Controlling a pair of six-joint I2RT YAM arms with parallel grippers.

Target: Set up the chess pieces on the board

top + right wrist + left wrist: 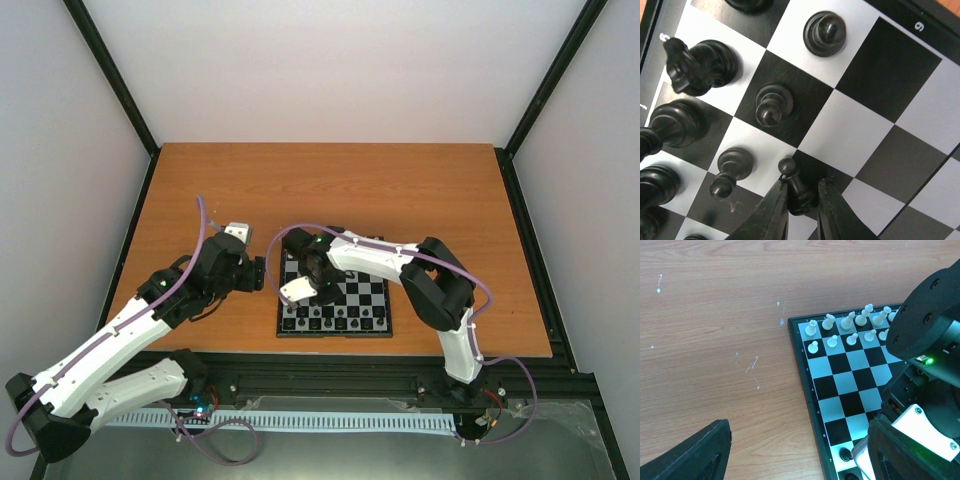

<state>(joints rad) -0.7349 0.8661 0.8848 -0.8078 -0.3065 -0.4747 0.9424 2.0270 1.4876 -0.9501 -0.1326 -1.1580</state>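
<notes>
Board (pixel 840 363) with chess pieces (pixel 811 328)

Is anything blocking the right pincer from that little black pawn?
Nothing visible. The right pincer brackets the small glossy black pawn; the neighbouring black pawns stand apart on their own squares.

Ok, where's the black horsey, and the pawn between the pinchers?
black knight (pixel 699 66): right wrist view, on the middle of its body.
black pawn (pixel 797 187): right wrist view, on its stem below the round head.
</notes>
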